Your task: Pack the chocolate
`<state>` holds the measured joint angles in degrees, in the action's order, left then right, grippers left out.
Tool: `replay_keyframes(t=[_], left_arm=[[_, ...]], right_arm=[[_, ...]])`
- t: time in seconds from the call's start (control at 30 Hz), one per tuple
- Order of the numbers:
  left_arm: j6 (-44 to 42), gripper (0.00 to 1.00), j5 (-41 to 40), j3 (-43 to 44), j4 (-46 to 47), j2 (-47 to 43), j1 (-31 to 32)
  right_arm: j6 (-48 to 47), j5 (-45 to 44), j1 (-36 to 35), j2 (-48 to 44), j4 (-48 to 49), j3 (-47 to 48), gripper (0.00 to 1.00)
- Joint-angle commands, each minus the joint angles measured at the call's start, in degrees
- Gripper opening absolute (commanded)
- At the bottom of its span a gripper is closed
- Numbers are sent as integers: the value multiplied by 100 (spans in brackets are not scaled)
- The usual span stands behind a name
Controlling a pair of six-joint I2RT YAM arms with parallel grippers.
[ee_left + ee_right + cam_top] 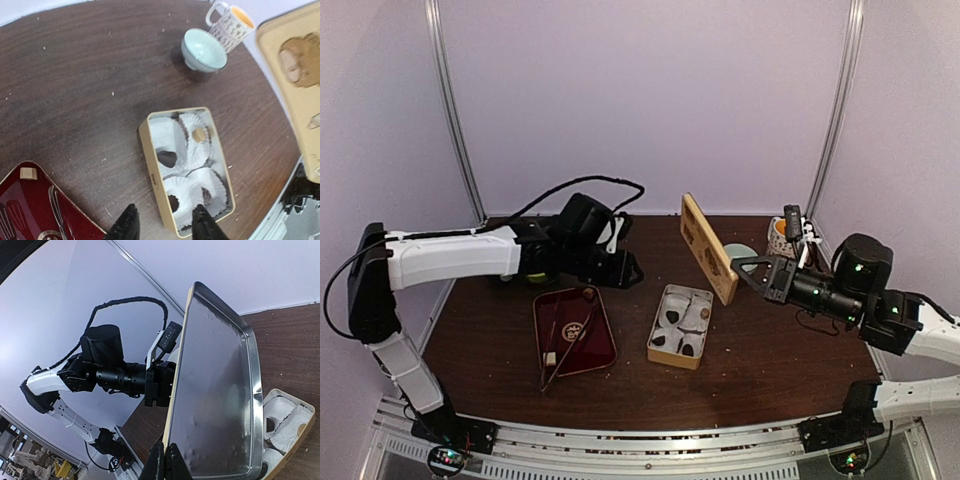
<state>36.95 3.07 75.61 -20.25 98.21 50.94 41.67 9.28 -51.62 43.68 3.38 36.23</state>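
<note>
From above, one open beige box (681, 327) sits near the middle of the dark tabletop (770, 340), and three dark chocolate lumps (672, 319) show inside it among white paper cups (676, 309), with one tan piece at its far right corner. Just left of the box lies one red tray (573, 331) holding two thin metal utensils (551, 342). The left end effector (625, 268) hangs above the tabletop beyond the tray. The right end effector (738, 262) is clamped on one beige lid (706, 244), which stands tilted on edge, off the tabletop, beyond the box and to its right. One mug (780, 237) and one pale blue bowl (743, 251) stand at the far right, the bowl partly hidden by the lid. In the left wrist view, the two dark fingers (126, 226) stand apart with nothing between them, over the box's near end. Four paper cups fill the box and three dark lumps show in them. One cream cube (28, 173) rests in the tray. The bowl and mug stand side by side, and the lid's face shows a printed bear. In the right wrist view, the fingers (155, 465) are pressed together on the lid's lower edge. The lid's shiny metal inner side faces the camera, with the box low at the right and the left arm (107, 372) beyond.
</note>
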Motion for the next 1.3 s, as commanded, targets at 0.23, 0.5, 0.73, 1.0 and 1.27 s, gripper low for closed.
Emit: replay_keyframes(t=[0.23,0.5,0.73,1.0,1.27], left_arm=[[202,61,1672,-1662,3035,-1373,-151],[1154,83,2313,-2408,5371,-1841,-214],[1557,98,2449,-2389,6132,-1910,-224],[1654,97,2306,-2004,5995,-1747,-301],[1835,89,2501,-1790,6523,-1571,-312]], right_arm=[[822,691,23,324,1455,447,0],[1169,823,27,428,2049,531,0],[1576,1100,-27,682,2769,671,0],[1657,1256,-255,1007,3294,876,0],[1889,1335,-430,1243,3694,942,0]])
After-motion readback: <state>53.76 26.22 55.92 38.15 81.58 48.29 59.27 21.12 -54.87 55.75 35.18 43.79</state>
